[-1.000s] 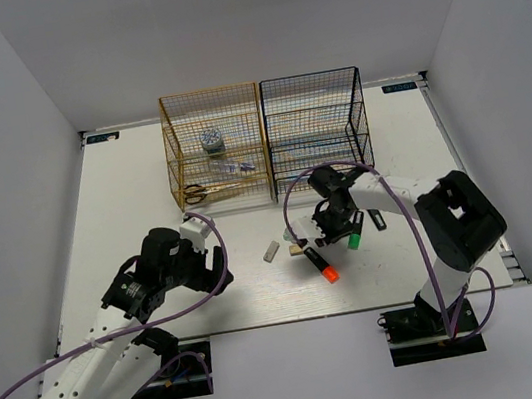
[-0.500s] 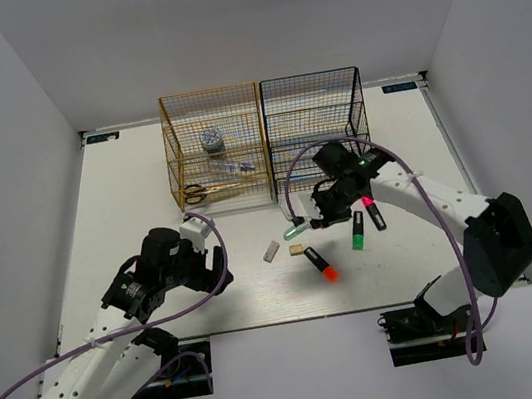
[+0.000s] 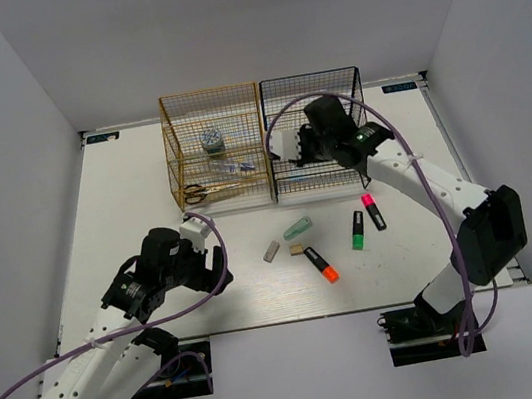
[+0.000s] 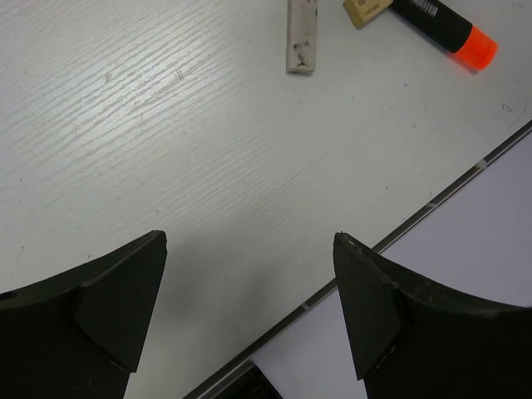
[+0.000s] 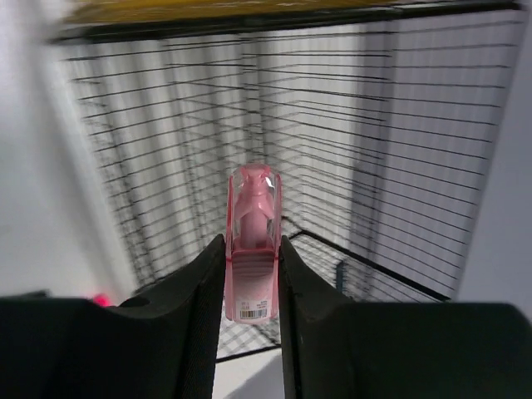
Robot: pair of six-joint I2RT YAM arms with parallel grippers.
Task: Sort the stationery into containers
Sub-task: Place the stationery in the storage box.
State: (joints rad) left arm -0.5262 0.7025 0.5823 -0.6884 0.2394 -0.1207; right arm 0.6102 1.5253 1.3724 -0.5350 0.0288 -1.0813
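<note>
- The right fingers (image 5: 187, 316) are partly closed on a pastel pink highlighter (image 5: 252, 216). They clamp its body from both sides, and its end points at the mesh directly ahead.
- In the top view the right arm is extended to the front of the black rack (image 3: 307, 75). The pink highlighter is in the grip and not yet set down on a tier.
- The left fingers (image 4: 116, 299) stand wide apart and hold nothing. They hover above the bare surface (image 4: 166, 125), near the grey eraser (image 4: 301, 37), the tan eraser (image 4: 366, 10) and the orange highlighter (image 4: 445, 29).
- The gold rack (image 3: 206, 91) contains three items: the tape roll (image 3: 212, 140) on an upper tier, the clear tube (image 3: 233, 167) below it, and the scissors (image 3: 206, 191) on the lowest tier.
- Six items lie on the surface between the racks and the arm bases. These are both erasers, the orange highlighter, a pastel green highlighter (image 3: 298, 227), a green-tipped black highlighter (image 3: 357, 232) and a pink-tipped black highlighter (image 3: 373, 211).
- The erasers lie just beside each other, with the orange highlighter next to the tan one.
- The black rack looks empty through the mesh.
- Assessment: three items are stowed, one is in delivery and six are left, so the task is under half complete.
</note>
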